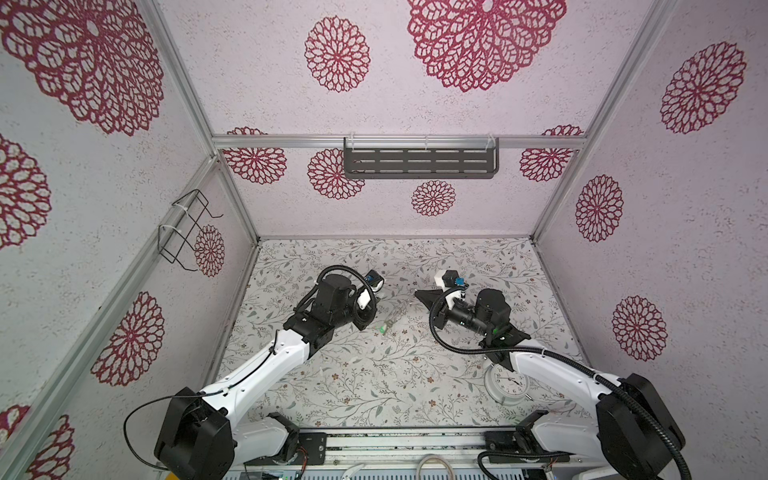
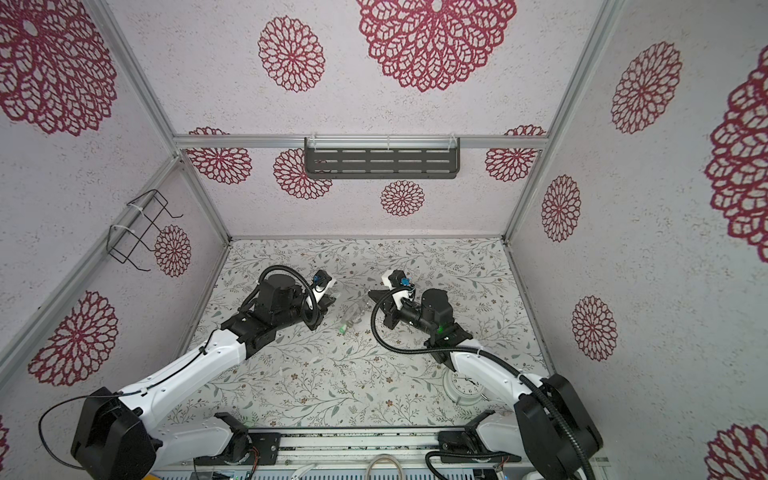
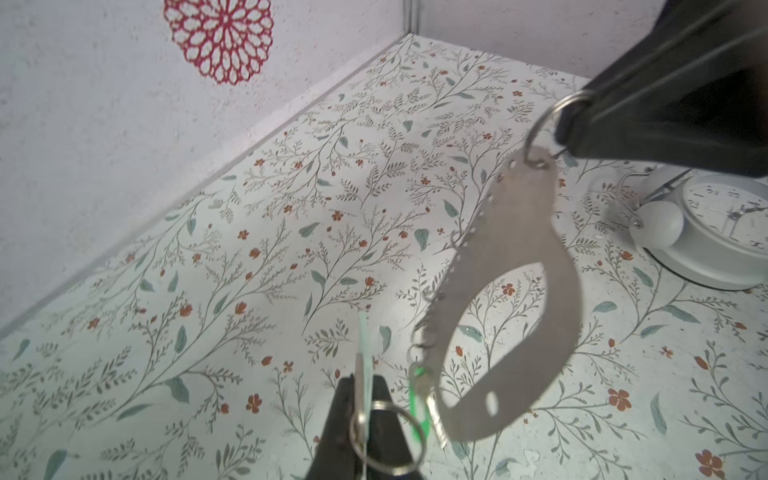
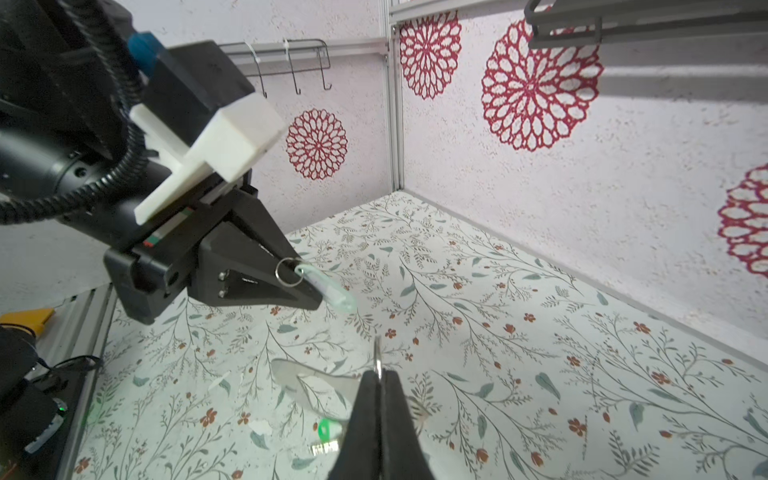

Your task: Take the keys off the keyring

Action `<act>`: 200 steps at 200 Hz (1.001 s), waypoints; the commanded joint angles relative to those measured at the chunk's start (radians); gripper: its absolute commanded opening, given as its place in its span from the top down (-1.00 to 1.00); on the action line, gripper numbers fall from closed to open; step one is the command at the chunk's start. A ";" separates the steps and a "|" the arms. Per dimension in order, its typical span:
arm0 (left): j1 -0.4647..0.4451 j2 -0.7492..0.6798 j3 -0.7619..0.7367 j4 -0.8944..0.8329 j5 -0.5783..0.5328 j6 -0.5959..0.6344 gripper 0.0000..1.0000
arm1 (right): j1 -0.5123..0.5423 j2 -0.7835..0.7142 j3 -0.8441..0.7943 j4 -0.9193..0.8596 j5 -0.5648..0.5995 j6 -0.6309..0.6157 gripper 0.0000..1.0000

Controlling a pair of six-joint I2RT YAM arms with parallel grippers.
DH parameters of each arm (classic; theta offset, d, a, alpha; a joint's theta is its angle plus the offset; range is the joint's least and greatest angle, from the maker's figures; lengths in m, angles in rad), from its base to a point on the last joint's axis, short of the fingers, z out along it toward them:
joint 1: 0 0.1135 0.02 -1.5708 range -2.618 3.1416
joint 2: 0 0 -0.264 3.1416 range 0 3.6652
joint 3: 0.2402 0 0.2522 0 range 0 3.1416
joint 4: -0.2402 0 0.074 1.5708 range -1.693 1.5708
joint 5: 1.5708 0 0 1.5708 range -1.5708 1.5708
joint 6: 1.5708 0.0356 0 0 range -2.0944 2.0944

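The keyring (image 3: pixel 528 208) is held up in the air above the counter (image 3: pixel 249 249), between the two arms. Its long flat loop is tilted and its large oval opening is turned toward the left wrist camera. It is hung from a small split ring (image 3: pixel 542 122) threaded through its upper end. That ring is pinched in the right hand (image 3: pixel 569 124), whose jaws are pressed fully together on it.

The green-tagged key (image 3: pixel 417 399) is attached at the lower end of the keyring's notched edge and hangs against the metal there. In both top views its tag shows only as a small bright green spot between the arms.

The pale-tagged key (image 3: pixel 364 357) is apart from the keyring, just beside its lower end. It is clamped in the left hand (image 3: pixel 362 388), which is closed tightly on it. The tag sticks out past the fingertips, and the key's own wire ring (image 3: pixel 405 411) lies loose outside the grip.

A white alarm clock (image 1: pixel 505 382) lies on the counter, well apart from the keyring. In both top views it is partly covered by the right arm.
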 commanded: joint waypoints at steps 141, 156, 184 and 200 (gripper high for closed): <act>0.099 0.439 0.031 0.021 -0.113 -0.402 0.98 | -0.081 -0.116 0.137 -0.716 0.130 -0.480 1.00; 0.099 0.453 0.026 0.034 -0.130 -0.411 0.94 | -0.082 -0.079 0.155 -0.706 0.112 -0.482 1.00; 0.108 0.467 0.014 0.050 -0.155 -0.431 0.76 | -0.080 -0.010 0.187 -0.681 0.063 -0.473 1.00; 0.120 0.460 -0.003 0.067 -0.158 -0.443 0.59 | -0.080 0.025 0.202 -0.669 0.037 -0.465 1.00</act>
